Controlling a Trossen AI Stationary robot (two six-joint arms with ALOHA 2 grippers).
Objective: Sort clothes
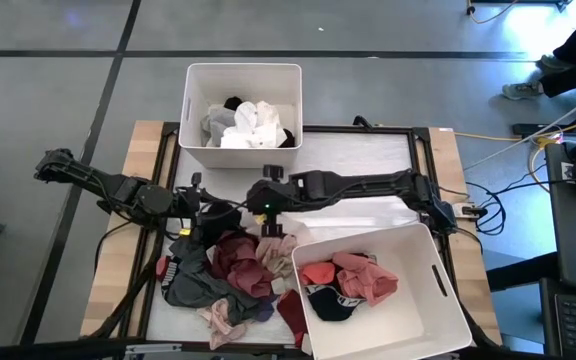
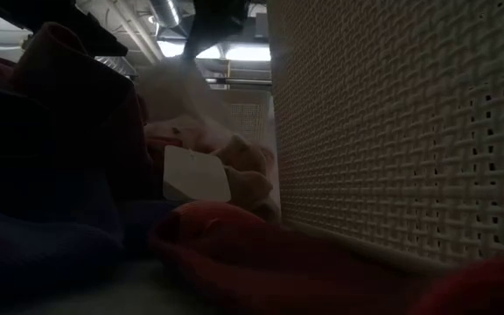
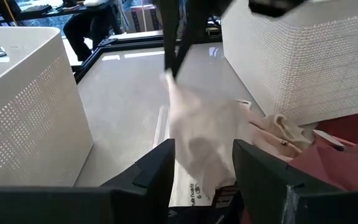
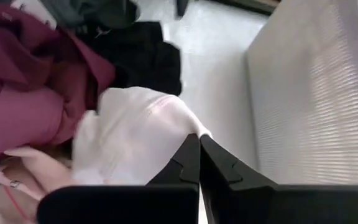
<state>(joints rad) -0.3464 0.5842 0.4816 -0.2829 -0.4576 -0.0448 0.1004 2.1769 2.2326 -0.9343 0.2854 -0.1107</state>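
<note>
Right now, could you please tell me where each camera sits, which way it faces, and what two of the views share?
High view: overhead, looking straight down; both arms show, left hand and right hand over the clothes pile.
Low view: at table height beside a white bin; fabric fills it.
Left wrist view: past its own open fingers toward the right hand.
Right wrist view: past its shut fingers.
Both wrist views share the pale garment pinched by the right hand.

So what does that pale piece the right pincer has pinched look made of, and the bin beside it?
The pale garment looks like thin, soft matte knit fabric: it drapes and creases below the shut right pincer. The bin looks like rigid white plastic, moulded in a perforated woven-look lattice; I cannot tell the plastic type.
</note>
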